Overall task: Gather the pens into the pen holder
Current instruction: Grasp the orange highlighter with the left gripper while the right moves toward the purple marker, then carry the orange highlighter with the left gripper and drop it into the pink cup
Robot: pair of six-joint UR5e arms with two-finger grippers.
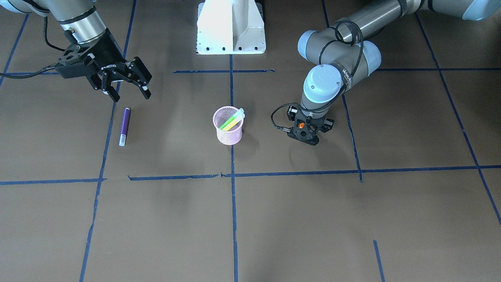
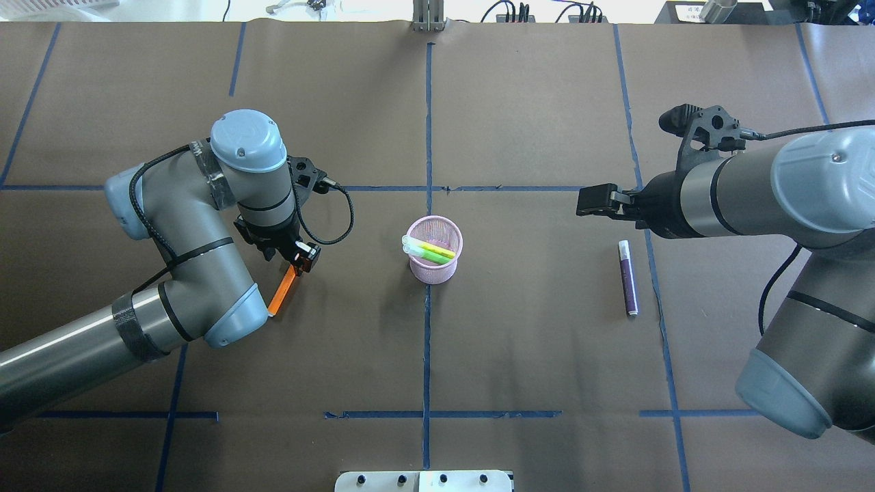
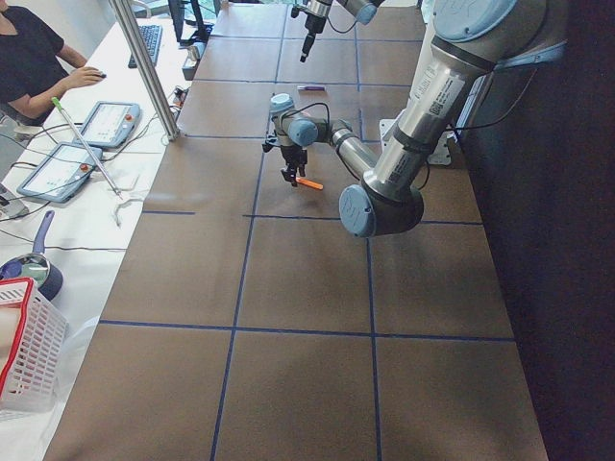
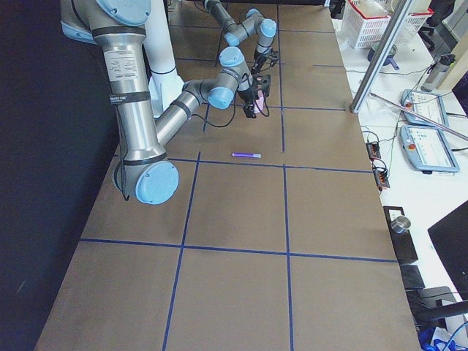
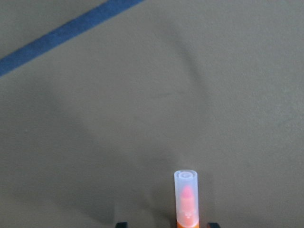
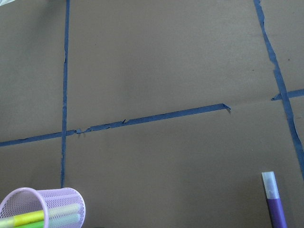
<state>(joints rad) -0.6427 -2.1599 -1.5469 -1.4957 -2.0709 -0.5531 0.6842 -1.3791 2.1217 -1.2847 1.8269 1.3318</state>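
Found the left hand [image 2: 301,258] closing around the orange pen [image 2: 281,294], wrist pointed straight down and well to the left of the holder [image 2: 435,272]. Noted the pen jutting aslant from the fingertips, pale cap end outermost in the wrist view. Saw it not yet lifted clear of the worktop [image 2: 519,328]. Judged a grip near one end a sensible one, leaving most of the barrel free to tip over the rim and slide into the holder. Saw the holder standing upright at the middle of the worktop, just beside the crossing of the blue tape lines [image 2: 428,137], presumably set there to lie within reach of both arms. Counted two pens inside, the green pen [image 1: 230,119] and the yellow-green pen [image 1: 235,122], both leaning against the rim with cap ends poking out, being about as long as the holder is tall. Found the right hand [image 1: 131,94] released, fingers spread, hanging above the worktop near the purple pen [image 1: 125,126] and on the robot's side of it, not touching. Saw that pen lying flat beside a tape line, cap end pointing away from the robot. Took the spread fingers for a readiness to straddle the barrel. Reckoned half the task done, a third pen about to be grasped, a fourth left to collect.
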